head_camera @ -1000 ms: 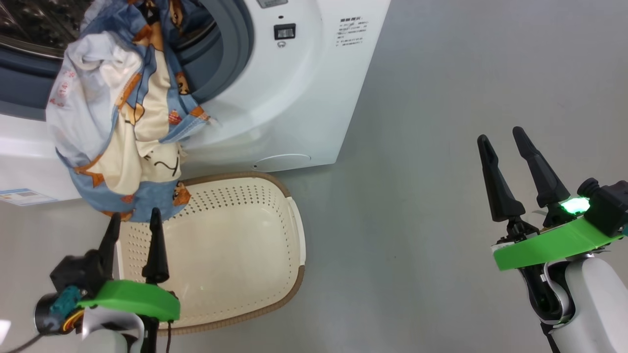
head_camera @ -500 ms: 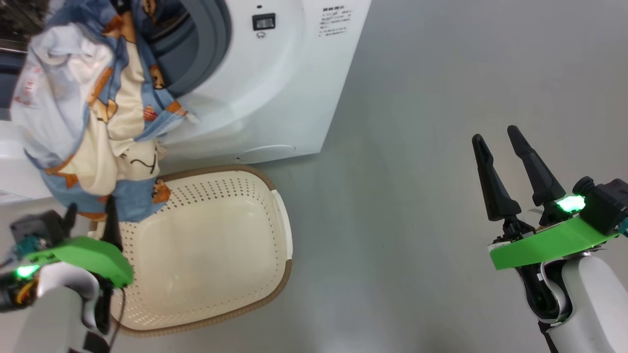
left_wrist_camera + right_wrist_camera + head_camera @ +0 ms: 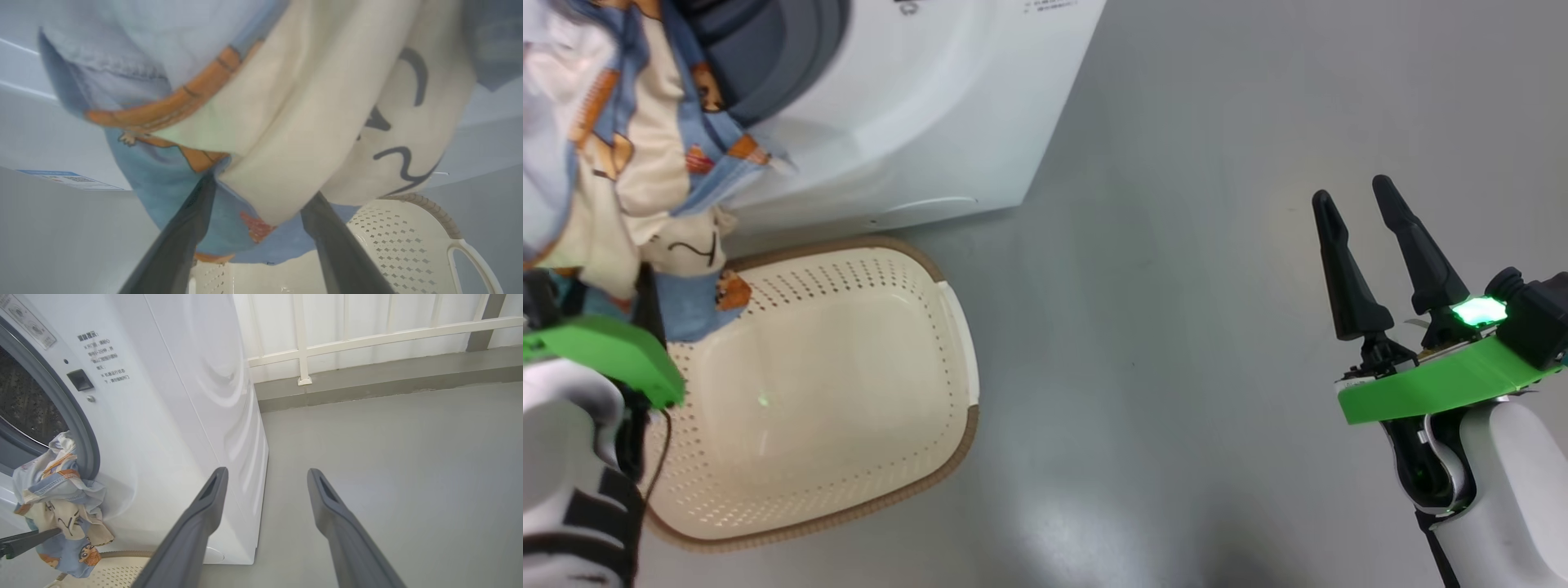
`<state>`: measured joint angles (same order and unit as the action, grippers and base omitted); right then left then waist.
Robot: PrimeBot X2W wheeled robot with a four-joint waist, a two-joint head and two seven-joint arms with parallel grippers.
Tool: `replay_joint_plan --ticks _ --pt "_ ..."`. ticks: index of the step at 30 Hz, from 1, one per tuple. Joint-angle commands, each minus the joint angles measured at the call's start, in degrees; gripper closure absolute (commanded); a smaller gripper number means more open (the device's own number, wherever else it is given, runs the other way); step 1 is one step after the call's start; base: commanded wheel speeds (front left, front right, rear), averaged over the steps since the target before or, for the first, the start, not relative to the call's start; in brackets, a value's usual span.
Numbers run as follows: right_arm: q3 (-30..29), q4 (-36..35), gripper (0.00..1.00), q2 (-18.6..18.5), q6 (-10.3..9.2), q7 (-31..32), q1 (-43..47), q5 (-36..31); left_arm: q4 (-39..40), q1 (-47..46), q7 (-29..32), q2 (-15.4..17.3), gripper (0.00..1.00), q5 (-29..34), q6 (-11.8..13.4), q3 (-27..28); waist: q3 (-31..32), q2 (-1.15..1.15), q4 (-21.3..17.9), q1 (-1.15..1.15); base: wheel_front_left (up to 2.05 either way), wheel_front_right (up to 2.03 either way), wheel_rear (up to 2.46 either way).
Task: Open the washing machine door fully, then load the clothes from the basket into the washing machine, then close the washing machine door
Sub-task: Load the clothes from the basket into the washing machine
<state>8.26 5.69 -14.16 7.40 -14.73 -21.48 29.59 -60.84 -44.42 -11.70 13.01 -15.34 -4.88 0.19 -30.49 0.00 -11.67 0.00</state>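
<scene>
The clothes (image 3: 621,155) hang out of the washing machine (image 3: 915,106) over its grey rubber ring (image 3: 784,65); their lower end droops over the basket (image 3: 947,327), whose inside is bare. My left gripper (image 3: 605,282) is open under that lower end. In the left wrist view its fingers (image 3: 192,220) straddle a cream fold of the clothes (image 3: 294,134). The right wrist view shows the clothes (image 3: 57,502) at the drum mouth with a left finger (image 3: 24,541) touching them. My right gripper (image 3: 1349,194) is open over bare floor, holding nothing. The door is out of view.
Grey floor (image 3: 1176,286) stretches right of the machine and basket. A pale railing (image 3: 367,335) and a low kerb (image 3: 367,384) run behind the machine. A blue label (image 3: 69,179) sits on the machine's lower front.
The camera has turned, sliding the whole picture left and up. My left gripper has come down so its fingers now reach into the clothes' hanging end. The right gripper has held still.
</scene>
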Motion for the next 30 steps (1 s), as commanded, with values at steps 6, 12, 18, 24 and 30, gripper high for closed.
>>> replay_joint_plan --ticks 6,12,18,24,30 --pt "0.49 -1.50 0.00 0.17 0.09 -0.27 -0.50 0.66 -1.69 -5.08 -2.48 3.44 0.00 1.41 -0.52 -0.48 -3.13 0.00 -2.01 0.00 0.00 0.00 0.00" --pt "0.31 -1.55 0.00 0.37 0.09 -0.27 -0.79 0.59 -1.84 -8.22 -3.21 3.25 0.00 1.87 -0.52 -1.29 -4.19 0.00 -2.53 0.00 0.00 0.00 0.00" --pt "0.01 -1.49 0.00 0.61 0.09 -0.27 -0.92 0.34 3.76 -7.14 -3.28 2.72 1.00 2.11 -0.32 -0.58 -4.29 0.00 -2.27 0.00 0.00 0.00 0.00" --pt "0.11 -1.16 0.00 0.79 0.09 -0.27 -0.96 0.25 6.00 -5.12 -3.29 2.02 1.00 2.01 -0.85 -0.16 -3.38 0.00 -1.66 0.00 0.00 0.00 0.00" --pt "-0.03 -1.01 0.00 0.66 0.09 -0.27 -0.33 0.24 13.04 -1.02 -3.30 0.49 1.00 2.12 -1.31 1.10 -2.17 0.00 -0.22 0.00 0.00 0.00 0.00"
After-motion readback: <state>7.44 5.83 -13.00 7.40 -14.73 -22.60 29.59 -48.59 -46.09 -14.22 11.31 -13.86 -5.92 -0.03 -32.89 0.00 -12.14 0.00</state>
